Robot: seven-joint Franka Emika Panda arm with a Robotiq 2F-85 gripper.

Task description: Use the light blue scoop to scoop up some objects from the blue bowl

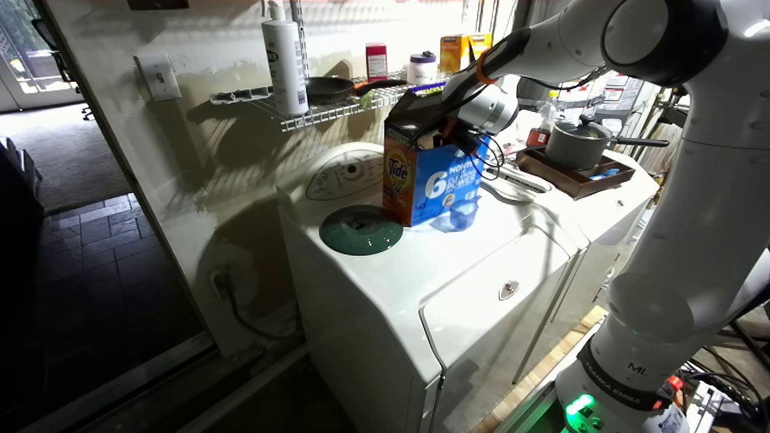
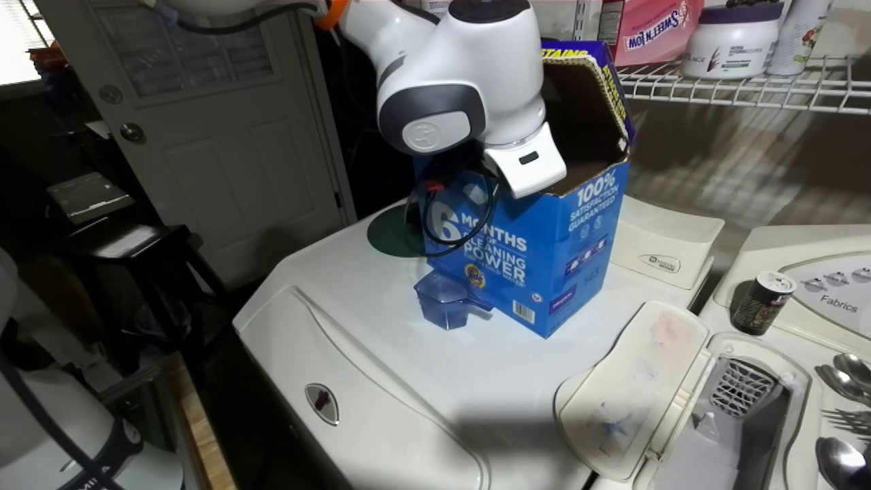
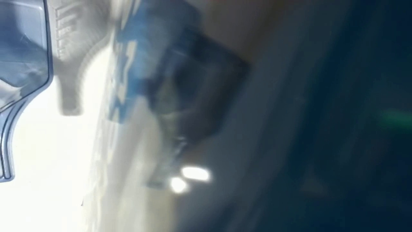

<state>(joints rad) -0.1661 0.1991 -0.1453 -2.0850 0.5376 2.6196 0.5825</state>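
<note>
Light blue scoop (image 2: 446,299) upright on the white appliance top (image 1: 385,282), mouth up, at the near side of the detergent box (image 2: 578,245), handle toward the box's blue face; close beside it, can't tell if touching. Blue bowl (image 1: 340,240), looks dark teal-green here, on the same surface left of the box and just beside it, apart from the scoop; a few bright specks show toward its near side, too small to name. White robot arm (image 1: 680,180) reaches in from the right in an exterior view and bends over to the upper near edge of the box. Claw (image 1: 462,139) up there, higher than the scoop, narrow, jaws almost together, most likely on something thin; detail hard to make out among the black cables (image 2: 446,243), contact with the box can't be told. Wrist view: scoop at left, partly cut off, handle toward the bottom, blue print of the box smeared to its right, right part dark and blurred. Wire shelf (image 1: 322,118) on the far side carries a white bottle (image 1: 284,66) at left, then frying pan (image 1: 328,89), red box (image 1: 376,60) and white jar (image 1: 422,71) further right. Farther right, brown tray (image 1: 580,187) with lidded grey pot (image 1: 571,147). Dark can (image 2: 763,303) and spoons (image 2: 840,463) at the right too, in an exterior view.
</note>
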